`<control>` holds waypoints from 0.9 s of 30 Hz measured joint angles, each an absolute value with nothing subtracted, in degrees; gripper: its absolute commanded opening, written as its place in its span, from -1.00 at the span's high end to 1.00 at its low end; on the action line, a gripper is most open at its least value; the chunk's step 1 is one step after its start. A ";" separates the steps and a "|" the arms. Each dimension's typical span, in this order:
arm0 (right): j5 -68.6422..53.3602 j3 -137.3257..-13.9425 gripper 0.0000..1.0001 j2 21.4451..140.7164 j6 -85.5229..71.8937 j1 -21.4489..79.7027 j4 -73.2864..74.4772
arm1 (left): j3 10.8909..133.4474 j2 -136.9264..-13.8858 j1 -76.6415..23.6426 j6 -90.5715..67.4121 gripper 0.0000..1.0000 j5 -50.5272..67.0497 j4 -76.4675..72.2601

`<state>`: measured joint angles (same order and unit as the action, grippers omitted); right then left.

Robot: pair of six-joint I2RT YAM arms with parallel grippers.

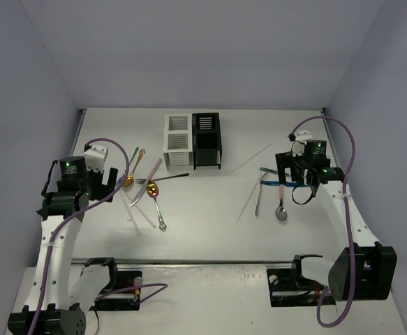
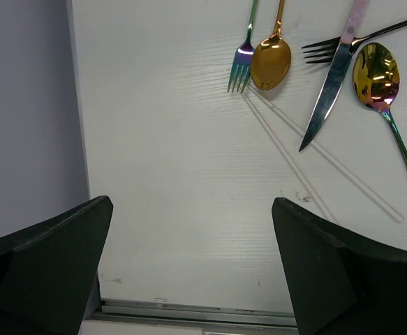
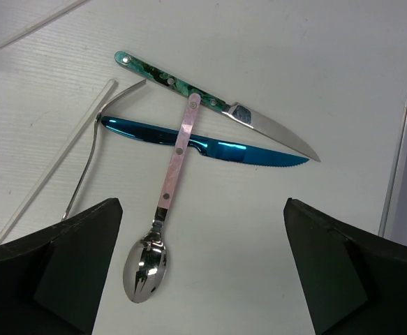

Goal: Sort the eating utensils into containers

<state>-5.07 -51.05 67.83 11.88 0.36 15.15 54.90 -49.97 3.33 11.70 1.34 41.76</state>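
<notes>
Two pairs of fingers wide open, holding nothing; cutlery lies loose on the desk (image 1: pixel 203 230).
My left fingers (image 2: pixel 49 272) hang spread over bare desk, near a gold spoon (image 2: pixel 271 61), a rainbow fork (image 2: pixel 241 66), a pink-handled knife (image 2: pixel 332 77), a black fork (image 2: pixel 329 50), a rainbow spoon (image 2: pixel 375 73) and clear sticks (image 2: pixel 329 164); my right fingers (image 3: pixel 56 272) gape above a pink-handled spoon (image 3: pixel 163 209), which lies across a blue knife (image 3: pixel 210 148) and touches a green knife (image 3: pixel 210 101); the white caddy (image 1: pixel 177 132) and black caddy (image 1: pixel 206 132) stand joined at the far middle, apart from both heaps.
</notes>
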 measured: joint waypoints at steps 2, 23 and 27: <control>-5.35 -51.05 -1.00 67.83 11.92 0.36 15.16 | 54.89 -49.78 3.33 11.73 -0.91 1.52 41.78; 3.63 -55.94 -0.42 77.80 0.63 4.56 18.20 | 54.89 -49.41 3.33 11.24 -0.91 -2.01 41.74; 2.93 -57.76 -0.34 81.98 -1.66 4.55 20.93 | 54.89 -49.45 3.33 11.23 -0.91 -2.87 41.70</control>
